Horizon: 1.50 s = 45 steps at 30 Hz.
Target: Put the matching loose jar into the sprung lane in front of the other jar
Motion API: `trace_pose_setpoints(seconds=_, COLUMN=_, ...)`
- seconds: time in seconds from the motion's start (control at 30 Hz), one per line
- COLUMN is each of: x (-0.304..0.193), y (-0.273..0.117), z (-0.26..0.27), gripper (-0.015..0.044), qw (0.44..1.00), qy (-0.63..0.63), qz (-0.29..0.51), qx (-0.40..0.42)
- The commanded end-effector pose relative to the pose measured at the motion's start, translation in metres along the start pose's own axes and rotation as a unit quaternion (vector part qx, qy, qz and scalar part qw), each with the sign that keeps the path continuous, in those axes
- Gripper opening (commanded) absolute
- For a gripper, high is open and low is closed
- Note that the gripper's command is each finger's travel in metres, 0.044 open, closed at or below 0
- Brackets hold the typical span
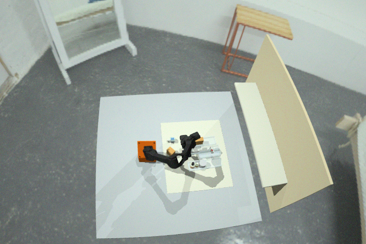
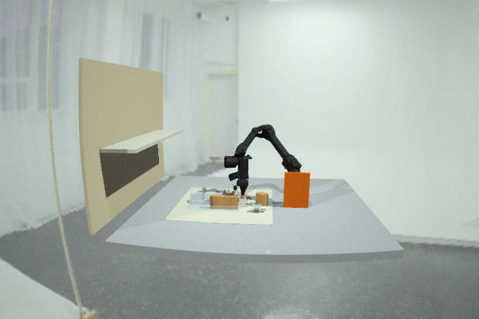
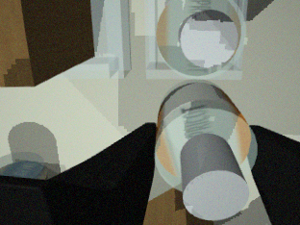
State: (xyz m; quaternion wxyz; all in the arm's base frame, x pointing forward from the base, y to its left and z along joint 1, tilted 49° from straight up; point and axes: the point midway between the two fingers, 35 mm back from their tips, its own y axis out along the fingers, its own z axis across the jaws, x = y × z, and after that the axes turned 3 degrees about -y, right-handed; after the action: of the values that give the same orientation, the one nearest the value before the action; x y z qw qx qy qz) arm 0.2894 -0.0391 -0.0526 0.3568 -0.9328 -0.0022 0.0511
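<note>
Layout on the worktop

The mat (image 1: 195, 184) lies toward the worktop's (image 1: 117, 201) right edge; lanes (image 1: 207, 152) sit on it, two blocks (image 1: 170, 150) nearer the arm base (image 1: 146, 150).

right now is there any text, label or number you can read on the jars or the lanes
None can be read.
Held jar in the end effector: faint marks on its glass wall, too blurred to read.
Jar in the lane: no label shows.
Red mark on the clear lanes: too small to read.

Bright diffuse light, soft shadows, hazy background, curved edges
</note>
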Motion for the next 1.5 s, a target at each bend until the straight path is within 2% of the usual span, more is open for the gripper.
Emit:
trace_pose_setpoints(seconds=0.0, x=-0.002, y=0.003, z=0.001, gripper=0.0, qw=1.0, qy=-0.007, qz=0.003, qx=-0.004)
trace_pose_setpoints(seconds=1.47, x=0.019, y=0.004, z=0.001, gripper=0.0, qw=1.0, qy=-0.007, qz=0.003, qx=-0.003)
